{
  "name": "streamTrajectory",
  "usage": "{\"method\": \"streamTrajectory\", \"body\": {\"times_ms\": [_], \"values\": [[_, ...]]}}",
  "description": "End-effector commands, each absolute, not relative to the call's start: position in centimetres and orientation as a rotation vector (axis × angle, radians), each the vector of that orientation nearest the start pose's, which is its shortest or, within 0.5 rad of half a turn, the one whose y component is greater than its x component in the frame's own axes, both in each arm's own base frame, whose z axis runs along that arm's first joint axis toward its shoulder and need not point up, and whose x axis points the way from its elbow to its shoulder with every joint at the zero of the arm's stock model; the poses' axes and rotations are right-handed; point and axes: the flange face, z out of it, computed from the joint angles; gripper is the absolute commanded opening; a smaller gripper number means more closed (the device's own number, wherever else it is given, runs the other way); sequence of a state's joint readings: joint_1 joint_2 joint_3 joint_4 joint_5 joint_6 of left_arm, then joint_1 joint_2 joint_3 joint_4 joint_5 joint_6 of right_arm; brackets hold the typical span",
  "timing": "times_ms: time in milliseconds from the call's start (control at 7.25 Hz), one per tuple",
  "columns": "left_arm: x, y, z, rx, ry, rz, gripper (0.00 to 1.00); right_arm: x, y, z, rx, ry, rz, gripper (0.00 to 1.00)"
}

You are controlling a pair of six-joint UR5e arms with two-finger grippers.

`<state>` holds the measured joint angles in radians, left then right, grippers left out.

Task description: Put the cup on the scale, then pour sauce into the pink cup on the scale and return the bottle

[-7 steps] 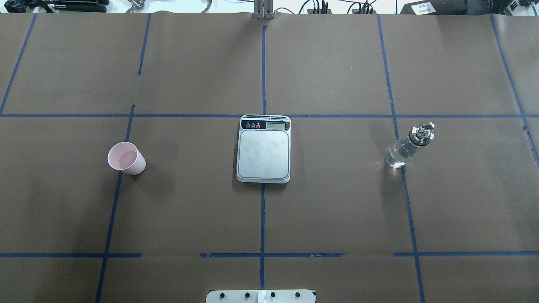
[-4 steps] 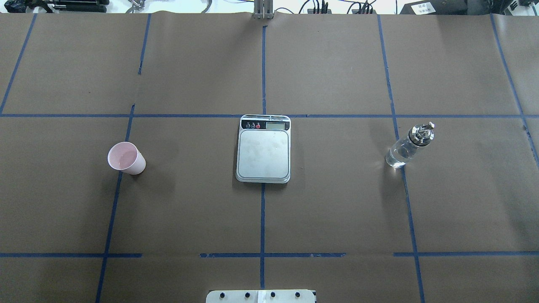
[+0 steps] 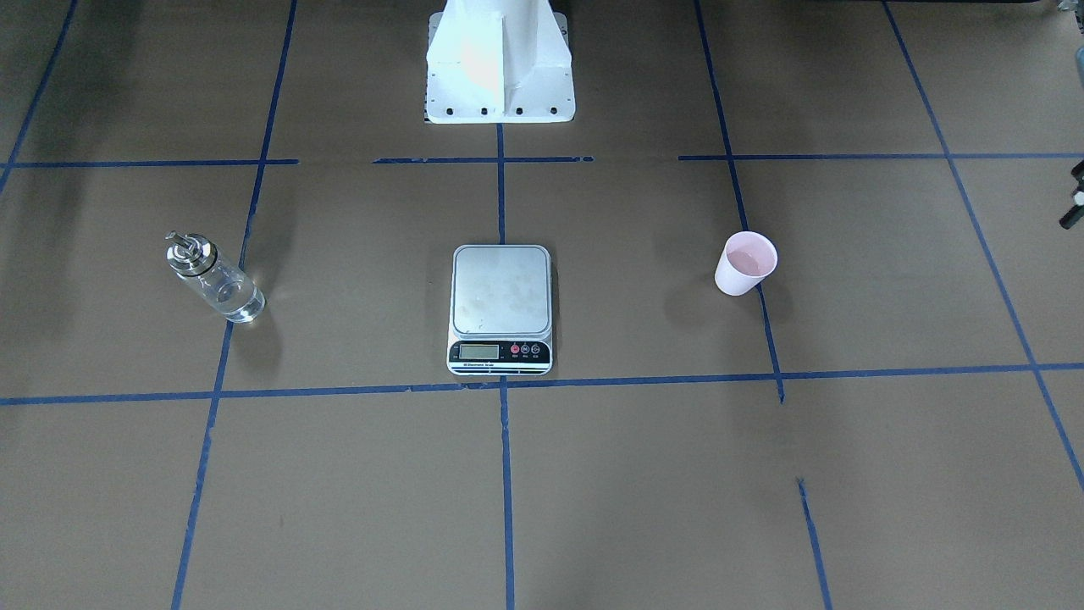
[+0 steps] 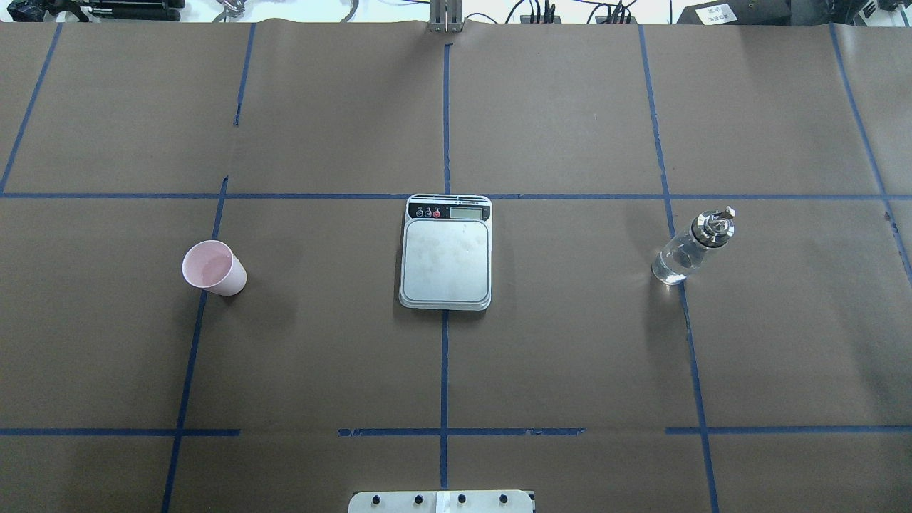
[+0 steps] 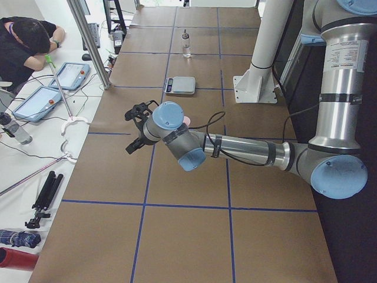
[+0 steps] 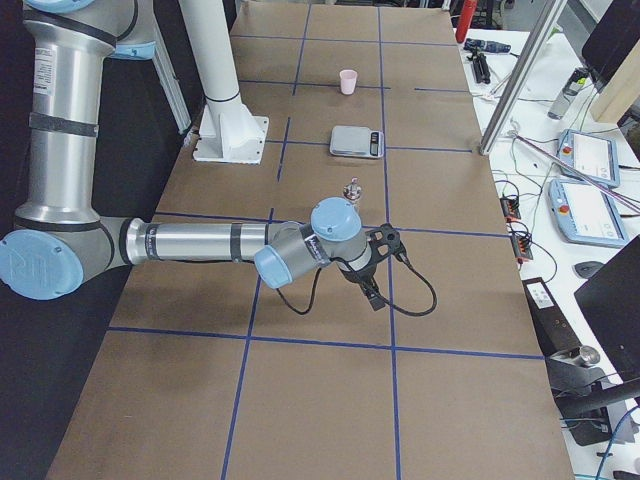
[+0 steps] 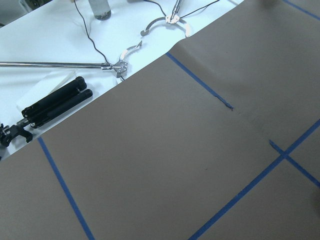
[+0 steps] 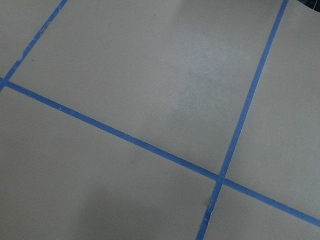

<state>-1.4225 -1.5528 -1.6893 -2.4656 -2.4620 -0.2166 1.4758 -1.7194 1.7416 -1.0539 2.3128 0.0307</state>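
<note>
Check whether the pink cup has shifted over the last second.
No. In the overhead view the cup sits at the same spot against the blue tape line, the same distance left of the scale.

Overhead looks forward and down from behind the robot base (image 4: 442,501), front-facing looks steeply down from opposite, both sharing scale (image 4: 446,253), cup (image 4: 214,268) and bottle (image 4: 687,249); side views look along the table (image 4: 570,356) from either end, wider; wrist cams close over blue tape (image 8: 240,120).

Print on the scale (image 3: 500,292) is too small to read.
</note>
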Motion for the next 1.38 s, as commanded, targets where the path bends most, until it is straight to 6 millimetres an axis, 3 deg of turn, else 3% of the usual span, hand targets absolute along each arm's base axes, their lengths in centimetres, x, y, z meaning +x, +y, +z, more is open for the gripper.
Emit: {"method": "streamTrajectory", "body": {"times_ms": [0, 138, 276, 414, 690, 1103, 1241], "values": [[10.4, -47.6, 45.4, 0.657, 1.047, 0.19, 1.0, 2.3, -45.5, 58.9, 0.463, -0.754, -0.258, 1.0], [14.9, -46.5, 44.4, 0.64, 1.024, 0.083, 1.0, 2.3, -45.4, 59.0, 0.46, -0.754, -0.257, 1.0], [18.2, -45.4, 43.4, 0.608, 1.038, 0.01, 1.0, 2.3, -45.3, 59.1, 0.458, -0.753, -0.257, 1.0], [20.6, -45.0, 44.2, 0.544, 0.989, -0.026, 1.0, 2.4, -45.3, 59.2, 0.458, -0.75, -0.256, 1.0], [24.0, -43.9, 44.4, 0.502, 0.904, -0.021, 0.99, 2.4, -45.3, 59.2, 0.449, -0.755, -0.233, 1.0], [28.9, -41.6, 44.8, 0.455, 0.872, 0.048, 0.78, 2.4, -45.3, 59.2, 0.449, -0.755, -0.233, 1.0], [29.7, -41.1, 44.6, 0.45, 0.879, 0.066, 0.78, 2.4, -45.3, 59.2, 0.449, -0.755, -0.233, 1.0]]}}
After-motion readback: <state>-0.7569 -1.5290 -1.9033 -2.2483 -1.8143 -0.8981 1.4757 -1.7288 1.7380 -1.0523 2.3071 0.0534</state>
